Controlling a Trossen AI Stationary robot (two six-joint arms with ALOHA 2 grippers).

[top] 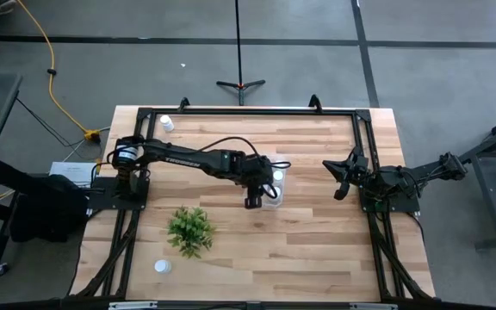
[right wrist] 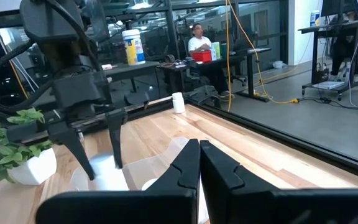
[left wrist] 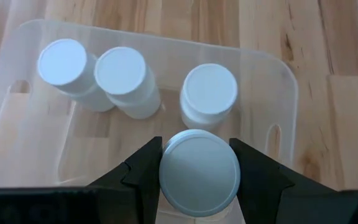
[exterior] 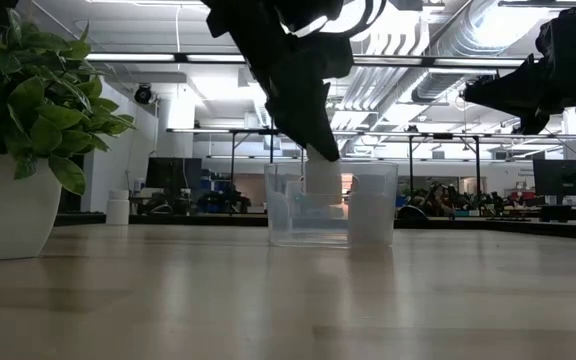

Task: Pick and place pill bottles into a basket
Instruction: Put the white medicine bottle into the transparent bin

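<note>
The left gripper pinches a pill bottle by its cap, upright over the basket mid-table, presumably to drop it beside three bottles standing inside. The right gripper waits closed near the table's right edge; two bottles sit out by the left corners.

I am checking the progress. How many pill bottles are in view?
6: three standing in the basket, one held above it by the left gripper, one at the table's far left corner, one near the plant.
</note>
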